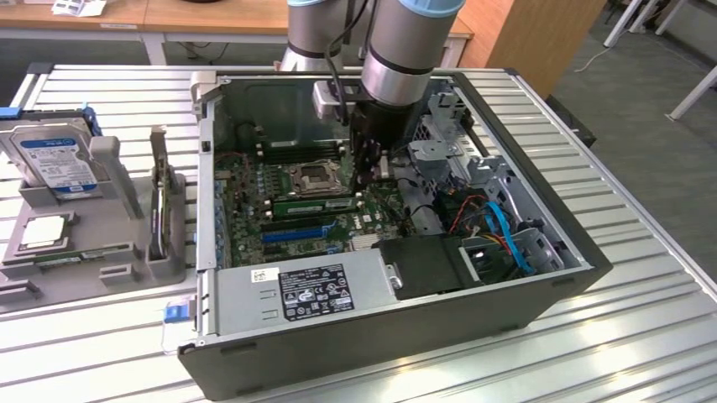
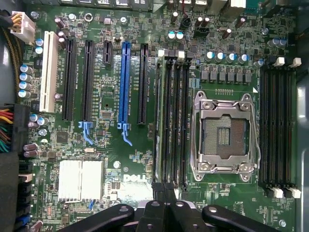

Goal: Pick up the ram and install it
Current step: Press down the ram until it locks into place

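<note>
- I am reaching my arm [image 1: 398,50] steeply down from above into the open computer case [image 1: 505,277], with my wrist nearly vertical over the motherboard [image 1: 291,210].
- I am keeping my pincer [image 1: 374,164] fully closed; in the wrist view its dark fingers [image 2: 164,212] are meeting directly over the end of a memory slot bank.
- The ram [image 2: 158,121] is standing on edge in the slot directly below my fingertips, running away from them along the slot bank; I am not gripping it; whether I am pressing on it, I cannot tell.
- Just beside the ram, on the side away from the blue expansion slot [image 2: 125,87], the empty processor socket [image 2: 223,137] is lying with its metal frame closed.
- The case is lying on its side on a ribbed metal table [image 1: 627,252].
- Well apart from my pincer, toward the exterior view's left, a grey fixture [image 1: 101,243] is carrying a hard drive [image 1: 50,155] and a processor chip [image 1: 43,231].
- Wooden desks [image 1: 168,17] are standing beyond the table.
</note>
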`<state>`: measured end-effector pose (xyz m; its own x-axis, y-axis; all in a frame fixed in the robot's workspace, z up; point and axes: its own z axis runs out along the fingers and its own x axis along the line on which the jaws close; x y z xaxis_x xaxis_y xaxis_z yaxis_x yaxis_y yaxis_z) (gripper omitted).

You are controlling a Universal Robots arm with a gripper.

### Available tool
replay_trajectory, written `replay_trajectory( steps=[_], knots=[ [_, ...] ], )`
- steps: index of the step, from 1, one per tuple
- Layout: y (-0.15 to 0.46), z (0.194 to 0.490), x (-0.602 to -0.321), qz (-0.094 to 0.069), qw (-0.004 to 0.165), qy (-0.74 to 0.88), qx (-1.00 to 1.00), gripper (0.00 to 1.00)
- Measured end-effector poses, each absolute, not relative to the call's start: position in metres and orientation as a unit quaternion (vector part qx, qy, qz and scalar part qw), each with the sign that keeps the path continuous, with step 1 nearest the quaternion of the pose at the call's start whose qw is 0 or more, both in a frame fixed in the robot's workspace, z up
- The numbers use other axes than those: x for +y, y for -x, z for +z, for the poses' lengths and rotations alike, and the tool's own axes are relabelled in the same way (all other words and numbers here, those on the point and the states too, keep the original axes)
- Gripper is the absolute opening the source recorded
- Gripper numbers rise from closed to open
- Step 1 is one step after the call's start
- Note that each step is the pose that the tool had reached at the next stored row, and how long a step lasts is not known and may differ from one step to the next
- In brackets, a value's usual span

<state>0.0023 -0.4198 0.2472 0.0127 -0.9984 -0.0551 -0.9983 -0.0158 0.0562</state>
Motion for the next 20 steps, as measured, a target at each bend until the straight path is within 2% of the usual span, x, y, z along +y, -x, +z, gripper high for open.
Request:
replay_trajectory(
  steps=[20],
  knots=[
    [0.045, 0.247, -0.416, -0.038, 0.000, -0.712, -0.702, 0.10]
  ],
)
